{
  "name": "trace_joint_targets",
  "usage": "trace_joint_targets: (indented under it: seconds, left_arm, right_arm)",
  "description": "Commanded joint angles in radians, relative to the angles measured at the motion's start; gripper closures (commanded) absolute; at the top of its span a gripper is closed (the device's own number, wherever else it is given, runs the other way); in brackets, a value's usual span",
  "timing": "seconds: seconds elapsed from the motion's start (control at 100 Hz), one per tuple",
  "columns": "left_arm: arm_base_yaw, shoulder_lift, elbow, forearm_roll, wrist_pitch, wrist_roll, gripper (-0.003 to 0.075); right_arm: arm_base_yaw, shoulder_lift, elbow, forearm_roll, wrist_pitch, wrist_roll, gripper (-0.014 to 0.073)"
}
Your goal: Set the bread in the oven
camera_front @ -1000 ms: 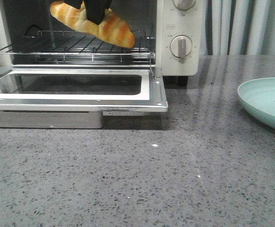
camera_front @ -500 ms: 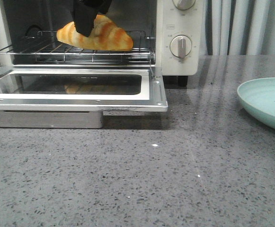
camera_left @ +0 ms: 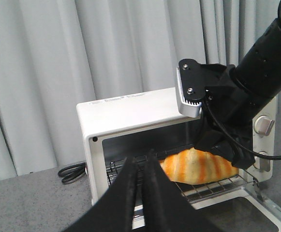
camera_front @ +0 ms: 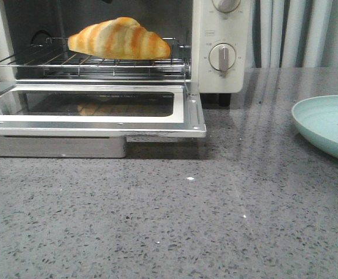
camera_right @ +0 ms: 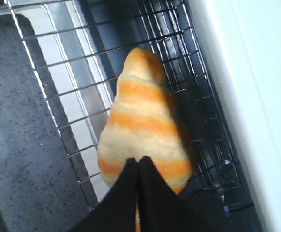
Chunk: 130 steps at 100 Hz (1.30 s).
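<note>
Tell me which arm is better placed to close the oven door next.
Probably left. The bread lies on the wire rack and the oven door hangs open. The left gripper hangs free in front of the oven; the right gripper sits over the bread at the rack and would need to back out first.

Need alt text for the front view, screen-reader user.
A striped golden bread roll lies on the wire rack inside an open cream toaster oven, its glass door folded down flat. A pale green plate sits empty on the grey counter to the right; a dark gripper tip just shows at the top edge.
</note>
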Motion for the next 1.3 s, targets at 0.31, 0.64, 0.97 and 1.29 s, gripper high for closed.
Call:
trace_joint_targets:
  seconds: [0.31,0.64,0.97,1.29]
  left_arm:
    - [0.003,-0.084,-0.035,0.012,-0.073,-0.007,0.0740]
    - [0.003,-0.115,-0.035,0.014,-0.059,-0.007,0.0740]
    - [0.003,-0.115,-0.035,0.033,-0.059,-0.007,0.0740]
    - [0.003,-0.115,-0.035,0.034,-0.078,-0.007,0.0740]
  right_arm:
    - [0.013,-0.087,-0.047,0.098,0.092,0.045,0.0657]
    - [0.049,-0.234,-0.047,0.099,0.079,0.093,0.0657]
    - [0.049,-0.413,-0.047,-0.014,0.081,0.104,0.0637]
    - [0.049,-0.598,0.023,-0.192,0.077,0.152,0.0637]
